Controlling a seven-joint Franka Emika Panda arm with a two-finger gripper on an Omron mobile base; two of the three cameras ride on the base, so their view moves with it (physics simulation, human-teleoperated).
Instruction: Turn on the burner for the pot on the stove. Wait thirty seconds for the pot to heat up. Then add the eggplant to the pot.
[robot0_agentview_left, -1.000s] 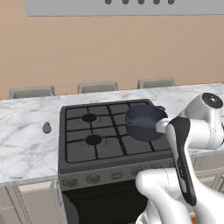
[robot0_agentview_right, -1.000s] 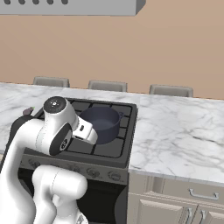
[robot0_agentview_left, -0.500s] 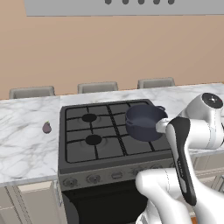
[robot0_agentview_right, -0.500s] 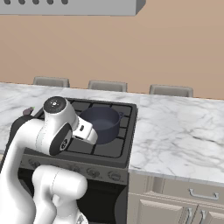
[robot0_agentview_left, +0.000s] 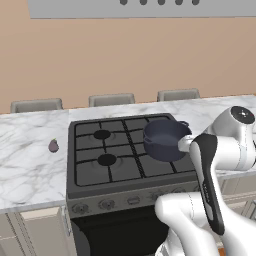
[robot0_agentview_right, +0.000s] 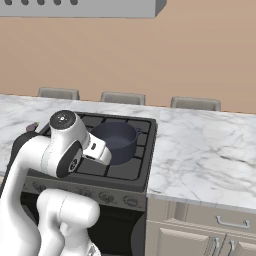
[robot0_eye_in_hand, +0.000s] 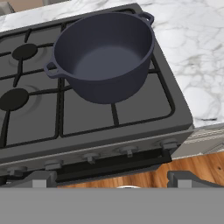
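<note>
Matt dark-metal pot (robot0_eye_in_hand: 105, 54), black grid grates (robot0_eye_in_hand: 87, 109), veined glossy marble counter (robot0_eye_in_hand: 197, 57).

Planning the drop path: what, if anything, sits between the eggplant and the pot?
Nothing visible. The eggplant lies on the counter left of the stove; bare grates and two uncovered burners lie between it and the empty pot.

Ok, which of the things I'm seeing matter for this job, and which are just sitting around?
For the job:
- pot, empty, on the stove's right side
- stove and its front knobs
- eggplant, on the counter left of the stove

Just around:
- marble counter
- range hood
- drawer handles
</note>
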